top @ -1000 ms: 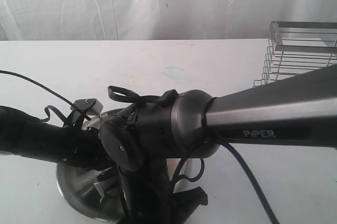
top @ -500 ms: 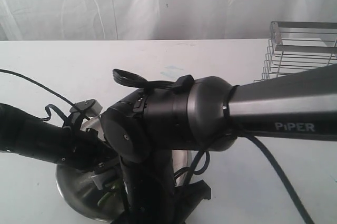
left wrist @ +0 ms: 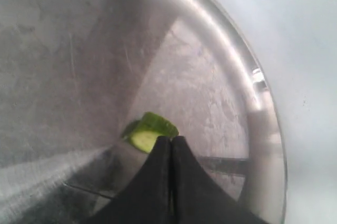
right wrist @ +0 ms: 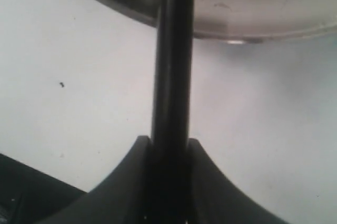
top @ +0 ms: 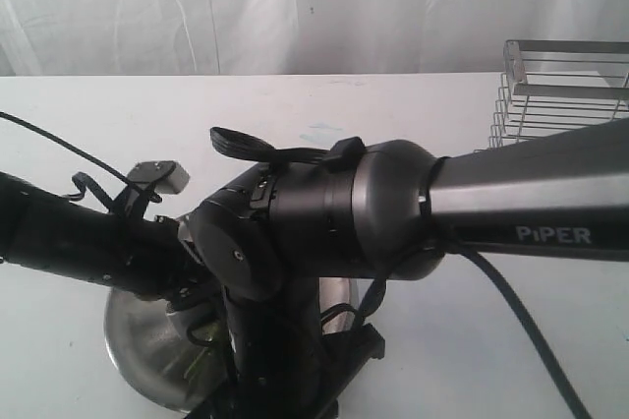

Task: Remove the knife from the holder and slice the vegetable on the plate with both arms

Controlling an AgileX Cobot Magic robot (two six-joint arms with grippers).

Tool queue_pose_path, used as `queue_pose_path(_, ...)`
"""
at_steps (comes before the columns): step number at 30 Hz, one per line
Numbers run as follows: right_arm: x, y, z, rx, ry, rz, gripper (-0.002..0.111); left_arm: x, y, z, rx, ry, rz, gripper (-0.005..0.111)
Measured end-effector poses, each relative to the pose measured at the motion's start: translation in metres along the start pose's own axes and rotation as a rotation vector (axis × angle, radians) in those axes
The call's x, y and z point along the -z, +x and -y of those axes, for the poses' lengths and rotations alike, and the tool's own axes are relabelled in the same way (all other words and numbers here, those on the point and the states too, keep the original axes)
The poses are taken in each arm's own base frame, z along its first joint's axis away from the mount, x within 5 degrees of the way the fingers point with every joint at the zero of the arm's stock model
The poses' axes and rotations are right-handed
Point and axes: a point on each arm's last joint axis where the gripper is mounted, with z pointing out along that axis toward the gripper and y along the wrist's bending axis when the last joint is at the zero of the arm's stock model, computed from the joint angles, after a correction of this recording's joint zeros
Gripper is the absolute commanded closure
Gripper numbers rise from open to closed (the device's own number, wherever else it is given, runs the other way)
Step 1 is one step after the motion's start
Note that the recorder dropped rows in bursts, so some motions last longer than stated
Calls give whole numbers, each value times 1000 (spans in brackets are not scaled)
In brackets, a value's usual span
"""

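In the left wrist view my left gripper point(left wrist: 171, 141) is shut, its black tips pressed together over the steel plate point(left wrist: 259, 109). Just beyond the tips lies a green vegetable point(left wrist: 151, 131) piece with a pale cut face. A grey steel band point(left wrist: 58, 167), seemingly the knife's blade, runs up to that cut. In the right wrist view my right gripper point(right wrist: 169, 142) is shut on the knife's black handle point(right wrist: 172, 66), which points toward the plate's rim point(right wrist: 237, 27). In the exterior view my right gripper is out of sight and the right arm point(top: 393, 212) covers part of the left one; the plate point(top: 133, 350) shows below it.
The silver wire holder point(top: 560, 94) stands at the far right of the white table, with no knife seen in it. The left arm point(top: 79, 242) comes in low from the left, trailing a black cable. A white curtain hangs behind the table.
The right arm's elbow pulled back toward the right and rose a little, then held. The left arm's wrist lifted slightly over the plate. Both grippers stay shut.
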Motion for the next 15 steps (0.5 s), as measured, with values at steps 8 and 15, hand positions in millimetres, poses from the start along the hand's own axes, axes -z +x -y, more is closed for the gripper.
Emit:
queue_pose_path(8,0,-4,-2,-2,-19,42,108,29,-18,19,-67,-20,105,107)
queue_pose_path(15,1,-10,-4,-2,-49,109,108,55,-25,23,-127,-174,150,107)
